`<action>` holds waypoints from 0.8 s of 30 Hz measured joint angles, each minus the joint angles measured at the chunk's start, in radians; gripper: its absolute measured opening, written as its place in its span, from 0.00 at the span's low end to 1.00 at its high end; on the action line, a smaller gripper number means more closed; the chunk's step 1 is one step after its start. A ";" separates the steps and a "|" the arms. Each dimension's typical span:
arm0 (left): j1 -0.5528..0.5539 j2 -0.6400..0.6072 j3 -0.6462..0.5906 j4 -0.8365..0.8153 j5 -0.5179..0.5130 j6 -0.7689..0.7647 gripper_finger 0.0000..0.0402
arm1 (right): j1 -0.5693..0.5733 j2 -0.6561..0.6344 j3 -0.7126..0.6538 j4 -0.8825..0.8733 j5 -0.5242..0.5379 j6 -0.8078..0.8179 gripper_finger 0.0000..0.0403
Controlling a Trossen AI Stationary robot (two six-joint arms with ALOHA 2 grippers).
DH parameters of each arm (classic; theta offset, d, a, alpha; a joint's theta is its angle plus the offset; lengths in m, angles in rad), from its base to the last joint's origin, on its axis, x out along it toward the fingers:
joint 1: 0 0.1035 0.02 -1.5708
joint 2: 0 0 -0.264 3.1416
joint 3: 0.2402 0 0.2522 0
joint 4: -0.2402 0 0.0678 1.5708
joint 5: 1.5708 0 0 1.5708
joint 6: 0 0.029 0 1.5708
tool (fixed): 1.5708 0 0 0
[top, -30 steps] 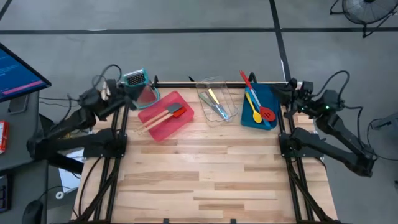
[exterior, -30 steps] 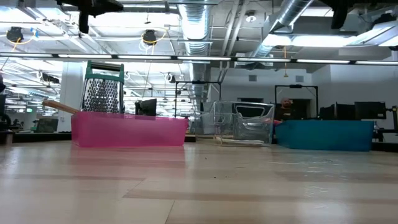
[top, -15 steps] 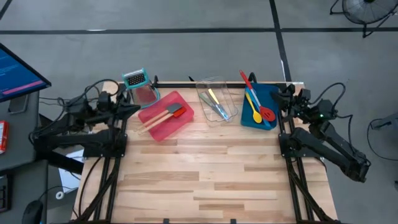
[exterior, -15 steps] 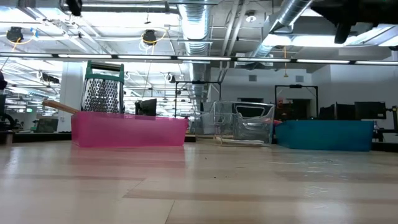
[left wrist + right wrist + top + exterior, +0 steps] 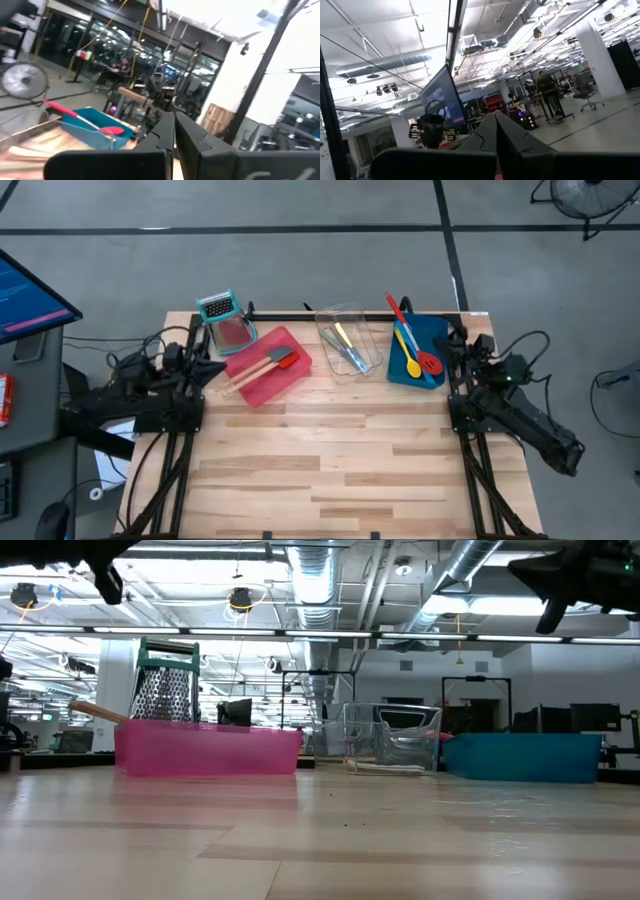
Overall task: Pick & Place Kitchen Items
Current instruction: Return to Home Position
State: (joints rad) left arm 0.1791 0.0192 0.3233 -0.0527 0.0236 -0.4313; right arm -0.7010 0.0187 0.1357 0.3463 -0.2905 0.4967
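Observation:
A red wooden-handled spatula (image 5: 270, 364) lies in the red tray (image 5: 250, 385). Slim knives (image 5: 347, 348) lie in the clear tray (image 5: 365, 320). A yellow spoon (image 5: 408, 356), a long red spoon (image 5: 427, 361) and a blue utensil rest in or across the blue tray (image 5: 432, 330). My left gripper (image 5: 216, 367) is shut and holds nothing. It sits at the table's left edge beside the red tray and points toward the blue tray (image 5: 95, 134). My right gripper (image 5: 454, 346) is also shut and holds nothing, at the right edge beside the blue tray.
A teal-topped box grater (image 5: 223, 321) stands at the far left, behind the red tray (image 5: 208, 748). The three trays line the far edge. The wooden tabletop (image 5: 330, 460) stretches bare toward the near edge. A monitor (image 5: 25, 295) stands off the table to the left.
Both arms have folded back and sunk toward their bases. My left gripper has gone from beside the grater toward the near-left, down along the red tray's left side. My right gripper has come down at the table's right edge. Both have stayed shut.

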 joint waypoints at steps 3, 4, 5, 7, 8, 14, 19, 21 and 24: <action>0.000 -0.019 -0.052 0.025 0.005 0.000 0.00 | 0.001 -0.015 -0.035 0.011 -0.006 0.008 0.00; 0.000 -0.018 -0.068 0.024 0.005 0.000 0.00 | 0.001 -0.015 -0.048 0.015 -0.008 0.020 0.00; 0.000 -0.012 -0.084 0.044 0.005 0.000 0.00 | 0.001 -0.014 -0.057 0.016 -0.008 0.026 0.00; 0.000 -0.006 -0.121 0.093 0.004 -0.002 0.00 | 0.001 -0.014 -0.074 0.035 -0.024 0.027 0.00; 0.000 -0.006 -0.141 0.111 0.004 -0.007 0.00 | 0.002 -0.014 -0.089 0.045 -0.028 0.028 0.00; 0.000 -0.006 -0.259 0.262 0.009 -0.041 0.00 | 0.006 -0.012 -0.128 0.063 -0.058 0.028 0.00; 0.000 -0.005 -0.317 0.298 0.009 -0.065 0.00 | 0.024 -0.014 -0.128 0.047 -0.098 -0.020 0.00; 0.000 0.003 -0.317 0.297 0.016 -0.050 0.00 | 0.027 -0.014 -0.128 0.010 -0.102 -0.025 0.00; 0.000 0.003 -0.317 0.299 0.021 -0.040 0.00 | 0.027 -0.013 -0.129 -0.042 -0.102 -0.008 0.00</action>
State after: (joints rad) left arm 0.1791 0.0219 0.0063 0.2461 0.0448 -0.4712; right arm -0.6735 0.0053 0.0071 0.3046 -0.3926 0.4892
